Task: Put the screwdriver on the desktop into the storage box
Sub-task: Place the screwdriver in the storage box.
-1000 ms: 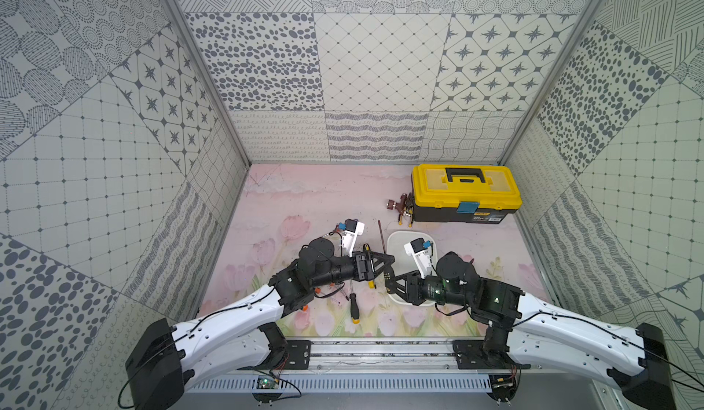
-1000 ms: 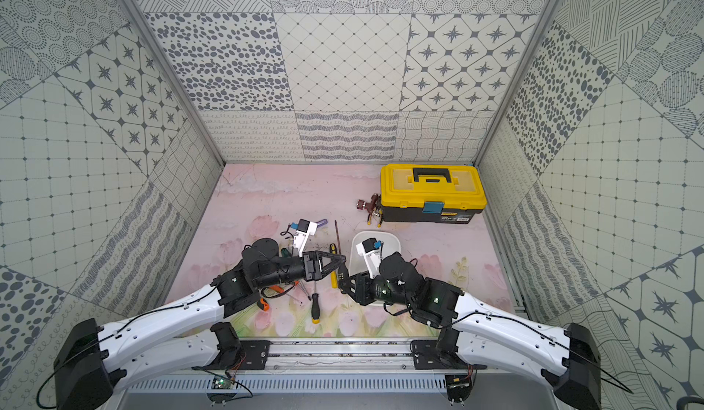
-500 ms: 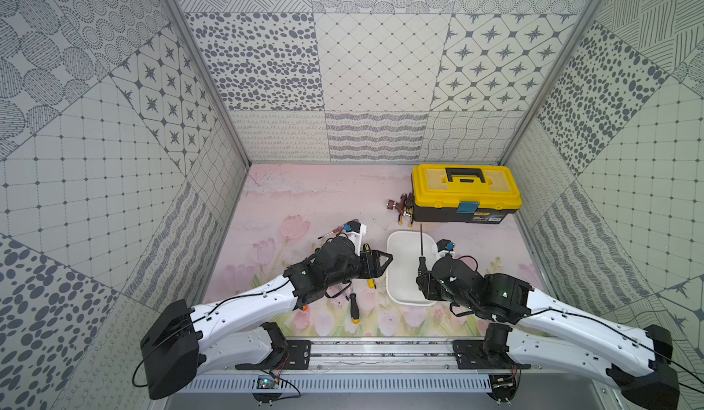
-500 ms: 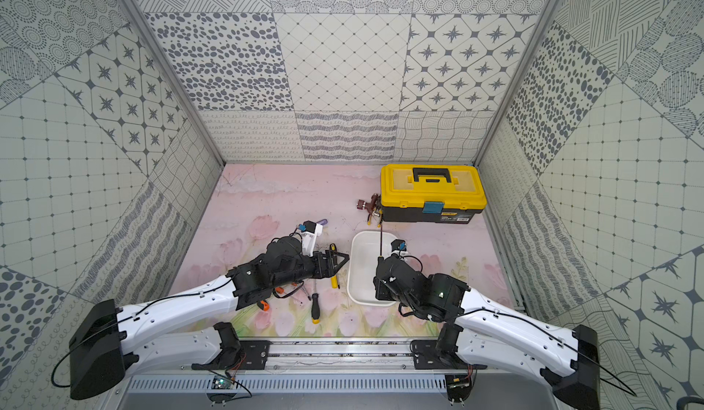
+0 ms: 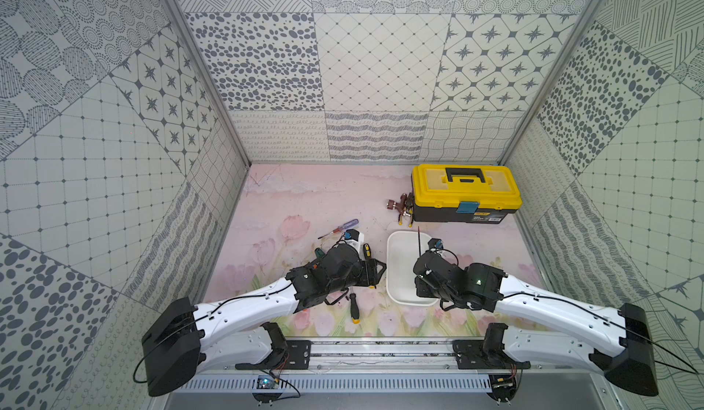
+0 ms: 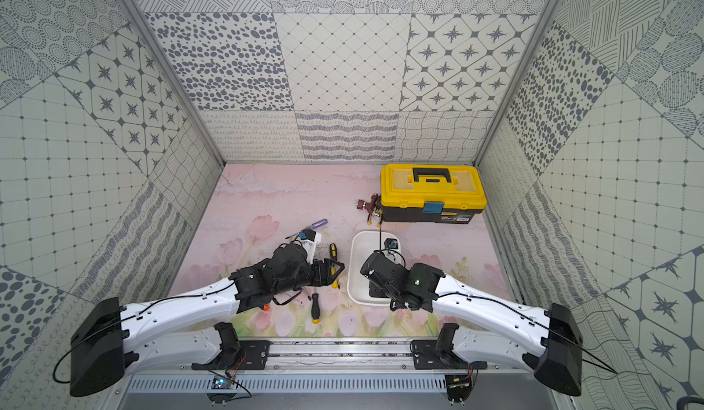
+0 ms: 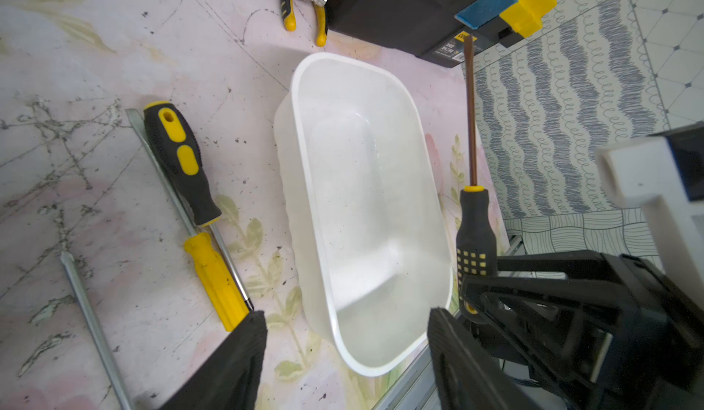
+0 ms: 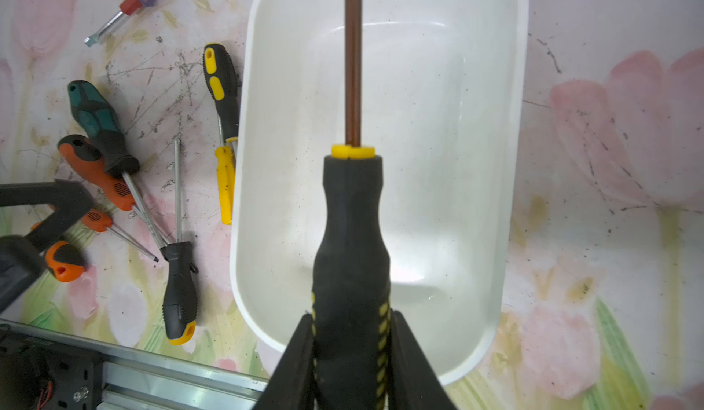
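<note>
My right gripper [image 8: 350,332] is shut on the black-and-yellow handle of a screwdriver [image 8: 352,236]. Its brown shaft [image 5: 419,240] points away from me, above the white storage box [image 8: 438,130], which holds nothing. In both top views the box [image 5: 400,244] [image 6: 360,252] sits on the pink tulip desktop [image 5: 289,198] between my arms. My left gripper [image 7: 346,332] stands open and empty, raised beside the box's left wall [image 7: 301,213]. Close to it lies a yellow-handled screwdriver [image 7: 215,278].
Several more screwdrivers lie left of the box: black-yellow ones [image 5: 366,250] [image 5: 354,307], a purple one [image 5: 341,228], green [image 8: 99,122] and orange [image 8: 91,168]. A yellow-lidded toolbox [image 5: 464,193] with pliers [image 5: 402,208] beside it stands behind the box. Tiled walls close in on three sides.
My right gripper has turned away from the left one and carried the screwdriver over the box, shaft pointing away. The left gripper has drawn back slightly and its jaws have narrowed a little.
</note>
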Available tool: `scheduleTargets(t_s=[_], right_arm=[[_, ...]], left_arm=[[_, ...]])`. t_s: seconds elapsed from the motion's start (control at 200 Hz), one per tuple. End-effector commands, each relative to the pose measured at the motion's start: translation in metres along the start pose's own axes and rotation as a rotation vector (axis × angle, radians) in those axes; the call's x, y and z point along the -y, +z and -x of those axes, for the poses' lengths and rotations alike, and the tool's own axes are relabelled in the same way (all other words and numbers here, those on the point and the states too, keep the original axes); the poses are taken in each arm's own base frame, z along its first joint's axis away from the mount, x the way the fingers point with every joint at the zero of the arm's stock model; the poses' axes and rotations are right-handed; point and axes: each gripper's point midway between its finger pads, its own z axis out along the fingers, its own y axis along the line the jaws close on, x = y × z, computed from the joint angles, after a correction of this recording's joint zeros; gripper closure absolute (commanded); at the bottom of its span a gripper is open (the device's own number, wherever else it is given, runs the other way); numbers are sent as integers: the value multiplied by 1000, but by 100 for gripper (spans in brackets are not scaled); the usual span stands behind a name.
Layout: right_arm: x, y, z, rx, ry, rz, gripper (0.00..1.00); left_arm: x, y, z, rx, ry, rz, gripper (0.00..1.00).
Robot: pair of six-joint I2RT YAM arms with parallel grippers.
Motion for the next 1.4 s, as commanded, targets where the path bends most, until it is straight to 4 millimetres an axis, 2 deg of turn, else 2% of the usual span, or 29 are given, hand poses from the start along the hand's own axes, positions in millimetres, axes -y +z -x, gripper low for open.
scheduleTargets(t_s=[0.0,0.14,0.425,0.69,0.84,0.935,1.021,1.101,1.131,1.391], right_arm=[[3,1,6,15,29,-40,100],[16,16,-3,-34,58,-94,100],[23,29,-9,-88,20,-139,100],[33,39,-13,-121,-1,-186,100],[33,42,-14,-131,-10,-199,100],[33,43,-13,-129,-12,-204,88],[30,42,-11,-123,-19,-197,67],[27,39,-8,-118,-21,-188,55],[26,37,-7,-118,-26,-184,46],[11,13,8,-22,-54,-148,20]], left_arm=[[-8,4,-7,-14,-8,28,28],[-4,14,-15,-43,-20,3,31],[8,33,-36,-103,-10,-26,34],[16,41,-54,-148,7,-58,36],[18,40,-53,-151,34,-59,37],[19,38,-54,-156,50,-63,37],[20,38,-55,-160,55,-64,37],[19,40,-57,-169,47,-65,37],[20,41,-58,-175,44,-71,37],[27,44,-65,-190,57,-90,38]])
